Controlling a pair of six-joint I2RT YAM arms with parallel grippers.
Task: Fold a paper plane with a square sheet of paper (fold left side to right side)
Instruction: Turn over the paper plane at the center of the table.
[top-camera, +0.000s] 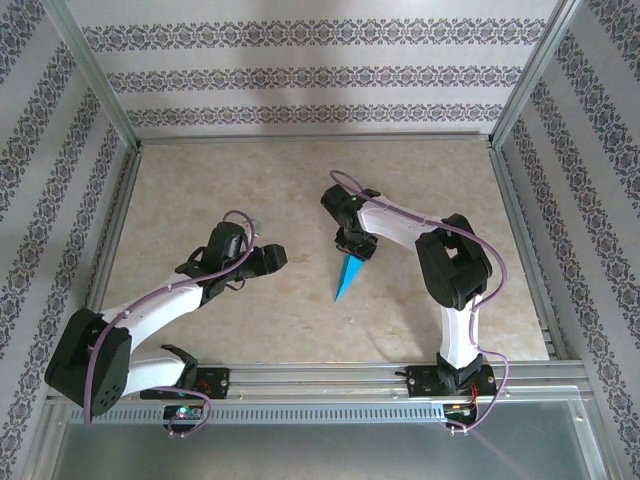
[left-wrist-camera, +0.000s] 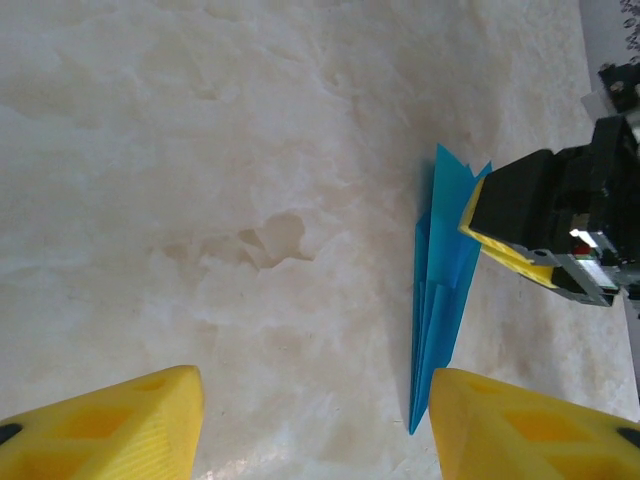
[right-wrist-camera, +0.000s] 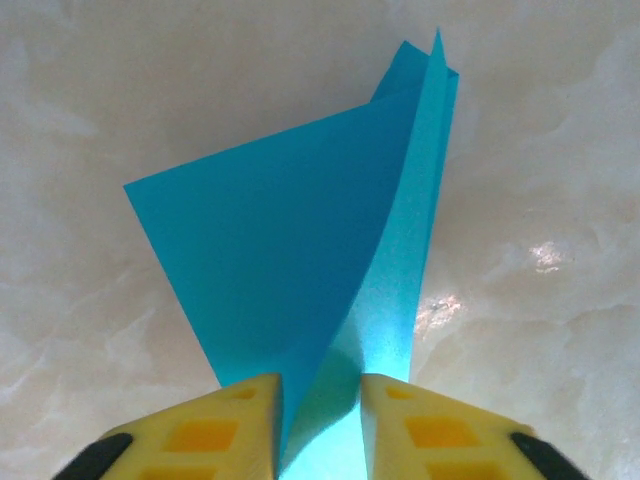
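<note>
The paper plane (top-camera: 347, 277) is a narrow teal-blue dart lying on the beige table (top-camera: 200, 190), its tip pointing toward the near edge. My right gripper (top-camera: 352, 250) is at the dart's wide far end. In the right wrist view its jaws (right-wrist-camera: 318, 420) are closed in on the folded paper (right-wrist-camera: 300, 260), with one wing spreading left. My left gripper (top-camera: 272, 257) hovers to the left of the dart, open and holding nothing. In the left wrist view, the dart (left-wrist-camera: 445, 290) lies just inside my left gripper's (left-wrist-camera: 315, 430) right finger (left-wrist-camera: 530, 425), and the right gripper's yellow finger (left-wrist-camera: 500, 240) covers its wide end.
An aluminium rail (top-camera: 320, 375) runs along the near edge where both arm bases are bolted. Metal frame posts (top-camera: 120, 130) and patterned walls (top-camera: 300, 70) enclose the table on three sides. Bare tabletop lies beyond and to the left of the dart.
</note>
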